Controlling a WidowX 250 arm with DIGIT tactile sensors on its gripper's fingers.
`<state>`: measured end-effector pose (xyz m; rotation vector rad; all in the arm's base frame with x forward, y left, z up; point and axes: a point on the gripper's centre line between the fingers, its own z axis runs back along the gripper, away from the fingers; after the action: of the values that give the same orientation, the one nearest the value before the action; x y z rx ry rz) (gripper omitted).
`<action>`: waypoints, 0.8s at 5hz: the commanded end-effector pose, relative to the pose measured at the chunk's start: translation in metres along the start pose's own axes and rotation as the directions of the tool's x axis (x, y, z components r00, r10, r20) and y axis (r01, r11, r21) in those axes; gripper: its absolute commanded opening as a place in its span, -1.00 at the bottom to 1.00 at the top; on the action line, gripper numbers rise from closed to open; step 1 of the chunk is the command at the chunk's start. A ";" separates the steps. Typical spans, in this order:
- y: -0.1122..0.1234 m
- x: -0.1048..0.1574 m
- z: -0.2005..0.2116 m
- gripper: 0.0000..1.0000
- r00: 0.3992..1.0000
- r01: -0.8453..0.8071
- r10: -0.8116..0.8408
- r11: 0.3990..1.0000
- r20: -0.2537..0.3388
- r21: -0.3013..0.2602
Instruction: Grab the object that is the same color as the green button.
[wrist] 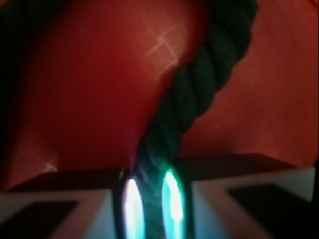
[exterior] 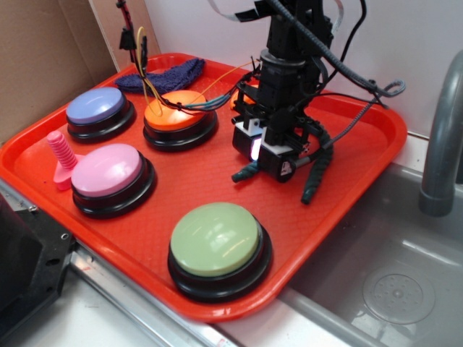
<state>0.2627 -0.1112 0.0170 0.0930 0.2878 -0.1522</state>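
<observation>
Grab step looks basically done: tool (exterior: 269, 157) is clamped on the green rope (wrist: 194, 99) at the tray's (exterior: 376, 137) 2 o'clock. Next it probably just needs a clean lift.

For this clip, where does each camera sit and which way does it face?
Exterior: in front of and above the red tray, looking down across four dome buttons, the green button nearest; the arm and gripper show mid-tray.
Wrist: on the gripper, looking down along its fingers at the tray floor; only the finger ends show.
Shared: the dark green rope, pinched between the fingers, and the red tray.
</observation>
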 end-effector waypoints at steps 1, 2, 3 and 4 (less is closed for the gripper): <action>0.000 -0.033 0.031 -1.00 0.989 0.132 -0.134 0.991 0.069 0.024; 0.002 -0.053 0.077 -1.00 0.966 0.221 -0.226 0.974 0.124 0.049; 0.017 -0.092 0.115 -1.00 0.959 0.197 -0.189 0.980 0.211 -0.020; 0.035 -0.128 0.154 -1.00 0.970 0.104 -0.087 0.992 0.229 -0.065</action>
<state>0.2017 -0.0810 0.1905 0.0040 0.1320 -0.2403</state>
